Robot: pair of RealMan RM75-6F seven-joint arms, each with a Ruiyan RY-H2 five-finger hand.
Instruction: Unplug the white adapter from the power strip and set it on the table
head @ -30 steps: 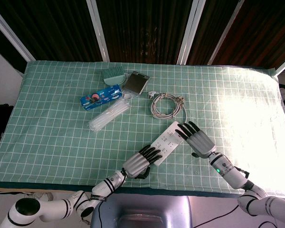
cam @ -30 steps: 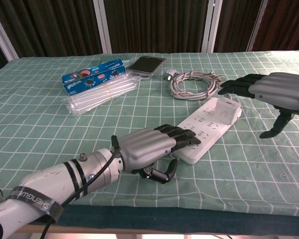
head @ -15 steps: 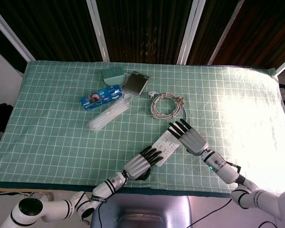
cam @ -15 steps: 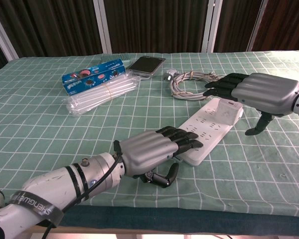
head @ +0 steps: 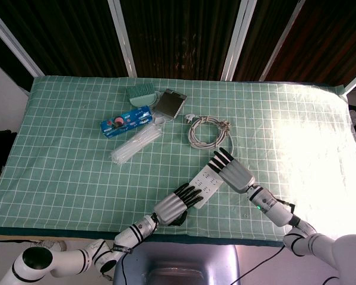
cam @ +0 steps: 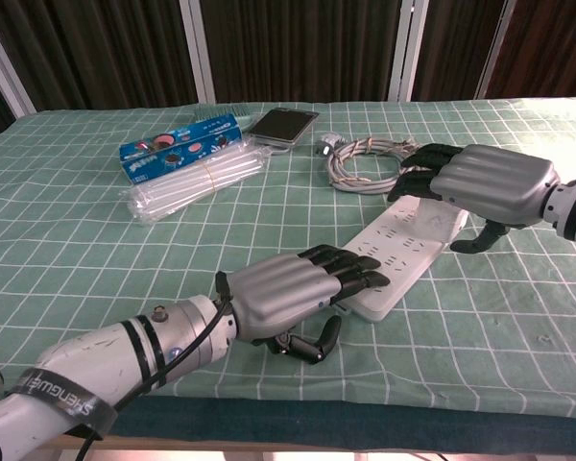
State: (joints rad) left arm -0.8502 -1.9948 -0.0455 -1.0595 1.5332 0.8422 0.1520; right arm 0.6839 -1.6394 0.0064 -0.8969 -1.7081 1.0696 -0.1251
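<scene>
Both hands are seen at the power strip (cam: 400,252), which lies diagonally on the surface (head: 65,166) covered with a green checked cloth. The near end of the power strip is pressed down by the left hand (cam: 293,288), palm down, with the dark fingers (cam: 355,269) laid flat over the sockets and the thumb curled under beside the edge; nothing is grasped in it. At the far end of the power strip stands the white adapter (cam: 440,213), plugged in and upright. It is covered from above by the right hand (cam: 480,182), whose fingers (cam: 418,173) are curved down over the far side of the adapter while the thumb is seen at the near right side of it. Whether the adapter is really pinched cannot be told from the pictures, because the contact is hidden by the palm. In the head view the adapter is hidden under the right hand (head: 232,171), and the left hand (head: 177,202) is seen on the lower end of the strip (head: 203,183). Just behind the power strip a coiled white cable (cam: 370,161) is laid. Further left of the power strip a bundle of clear straws (cam: 192,182) is placed, and beyond it a blue packet (cam: 178,144), a phone (cam: 283,125) and a green brush (head: 141,92) are seen.
</scene>
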